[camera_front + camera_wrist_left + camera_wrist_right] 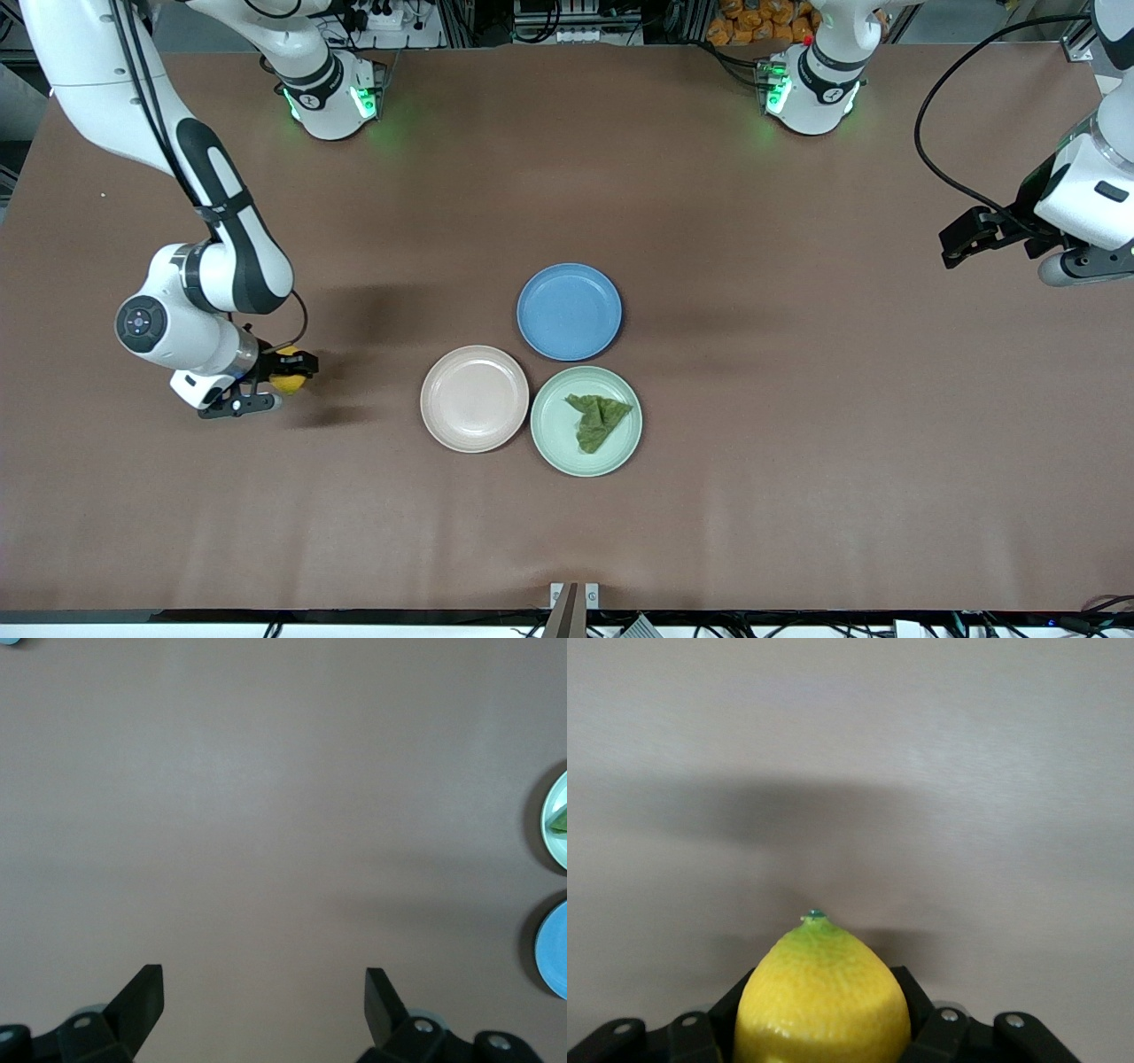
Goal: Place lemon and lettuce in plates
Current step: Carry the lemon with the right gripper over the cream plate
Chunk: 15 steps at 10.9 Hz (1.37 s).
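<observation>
The yellow lemon (pixel 289 381) sits between the fingers of my right gripper (pixel 282 385), which is shut on it just above the table toward the right arm's end, well apart from the plates. In the right wrist view the lemon (pixel 821 1001) fills the jaws, green tip pointing outward. The wrinkly green lettuce (pixel 598 419) lies in the mint green plate (pixel 554 443). Beside it, the beige-pink plate (pixel 475 399) holds nothing. My left gripper (pixel 957 244) waits open and empty above the table's left-arm end, its fingers (pixel 142 997) spread wide.
A blue plate (pixel 569 311) lies just farther from the front camera than the two pale plates, touching distance from both. The left wrist view catches the rims of the green plate (pixel 555 806) and the blue plate (pixel 554 948).
</observation>
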Motion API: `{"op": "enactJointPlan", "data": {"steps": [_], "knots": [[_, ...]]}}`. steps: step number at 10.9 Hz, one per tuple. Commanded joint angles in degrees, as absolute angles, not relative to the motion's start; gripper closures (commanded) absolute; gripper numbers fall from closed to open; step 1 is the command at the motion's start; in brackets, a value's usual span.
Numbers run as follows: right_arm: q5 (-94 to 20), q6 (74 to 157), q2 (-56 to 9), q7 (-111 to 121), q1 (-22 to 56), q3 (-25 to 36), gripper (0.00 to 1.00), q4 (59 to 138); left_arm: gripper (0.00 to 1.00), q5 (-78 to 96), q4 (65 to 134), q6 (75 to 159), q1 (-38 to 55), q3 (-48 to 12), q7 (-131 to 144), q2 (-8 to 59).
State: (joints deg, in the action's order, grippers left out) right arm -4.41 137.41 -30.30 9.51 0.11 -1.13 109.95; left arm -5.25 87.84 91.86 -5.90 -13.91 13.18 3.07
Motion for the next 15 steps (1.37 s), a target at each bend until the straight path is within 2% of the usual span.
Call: {"op": "enactJointPlan", "data": {"steps": [1,8,10,15], "knots": [[-6.1,134.6,-29.1,2.6,2.2,-2.7,0.53,108.3,0.00,-4.0,89.3,90.6,-6.3,-14.1,11.7,1.0],[-6.1,134.4,-29.3,-6.1,5.4,-5.0,0.54,106.4,0.00,-3.2,89.2,91.0,-7.4,-14.5,11.1,1.0],[-6.2,134.4,-29.7,-9.5,8.2,-5.1,0.57,104.7,0.00,-2.9,89.2,91.4,-7.3,-14.9,10.6,1.0],[-6.2,134.6,-32.8,-19.2,17.1,-5.1,0.57,98.5,0.00,-2.8,89.2,92.3,-6.9,-16.0,4.6,0.3]]}}
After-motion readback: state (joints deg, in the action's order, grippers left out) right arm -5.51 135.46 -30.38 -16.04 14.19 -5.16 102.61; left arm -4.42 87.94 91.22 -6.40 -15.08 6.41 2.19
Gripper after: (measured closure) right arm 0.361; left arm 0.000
